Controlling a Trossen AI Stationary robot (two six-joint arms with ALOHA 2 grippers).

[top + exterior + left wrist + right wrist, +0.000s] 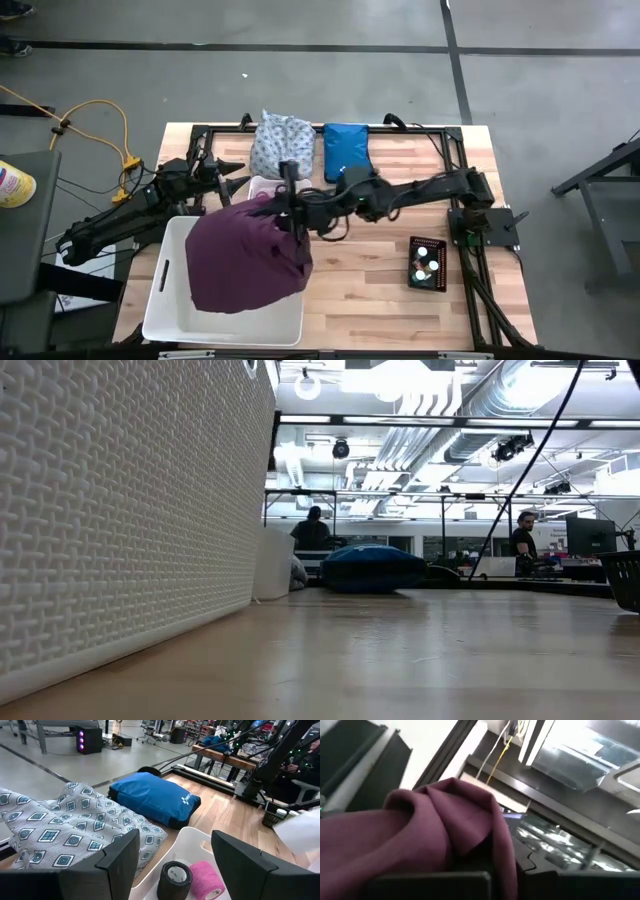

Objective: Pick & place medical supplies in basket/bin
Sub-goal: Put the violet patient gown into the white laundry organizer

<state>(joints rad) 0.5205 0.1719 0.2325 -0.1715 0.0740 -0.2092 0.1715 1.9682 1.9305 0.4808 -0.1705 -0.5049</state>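
The right end effector (288,212) is clamped on the large purple cloth (245,257) above the white plastic bin (165,300) at the tabletop's front-left corner; the left end effector (172,857) hangs partly spread, empty.

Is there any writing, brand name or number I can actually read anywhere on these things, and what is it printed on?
No text here can be read.
Blue pouch: a small white print on its side, too small and blurred to read.
Yellow container beside the table: a label with red marks, too blurred to read.
Grey-white patterned cloth: only diamond shapes, no words.
Black tape roll and pink tape roll: no writing visible.
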